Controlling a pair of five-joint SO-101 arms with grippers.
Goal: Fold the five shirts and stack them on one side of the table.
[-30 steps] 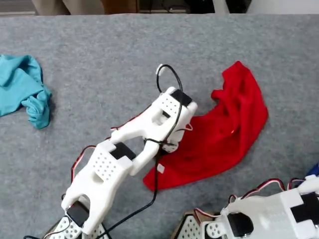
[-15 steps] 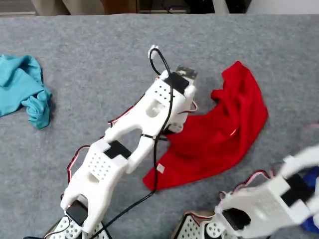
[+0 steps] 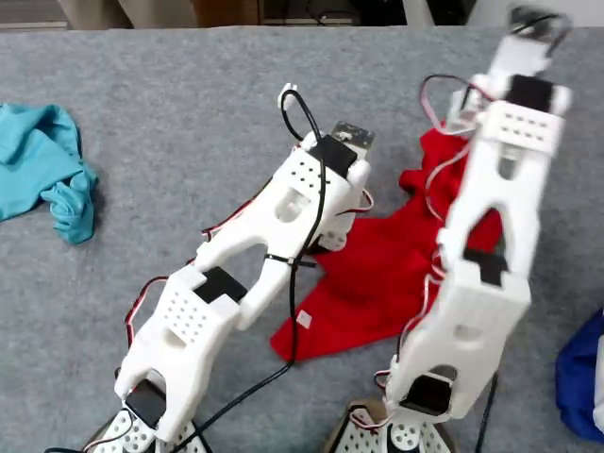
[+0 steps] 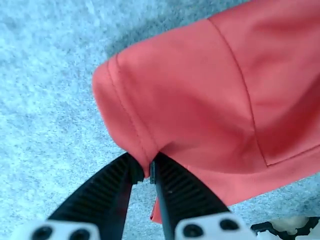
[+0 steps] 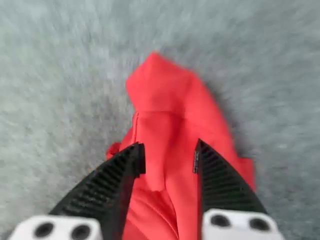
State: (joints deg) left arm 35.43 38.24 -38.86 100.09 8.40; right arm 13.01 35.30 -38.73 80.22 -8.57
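Observation:
A red shirt [image 3: 377, 274] lies crumpled right of the table's middle. My left arm [image 3: 283, 212] stretches from the near left to the shirt's left edge. In the left wrist view my left gripper [image 4: 146, 170] is shut on a folded hem of the red shirt [image 4: 200, 100], held a little above the grey cloth. My right arm [image 3: 495, 179] reaches from the near edge across the shirt to its far end. My right gripper [image 5: 167, 152] hangs open over the pointed far tip of the red shirt [image 5: 165, 95], with the fingers apart and nothing held.
A teal shirt [image 3: 47, 170] lies bunched at the left edge of the grey table [image 3: 189, 94]. A blue shirt [image 3: 580, 377] sits at the near right corner. Bare grey cloth runs along the far side and the middle left.
My right arm has swung from the near right corner up over the red shirt's far end, uncovering the blue shirt. My left arm rose slightly with the hem, then held still.

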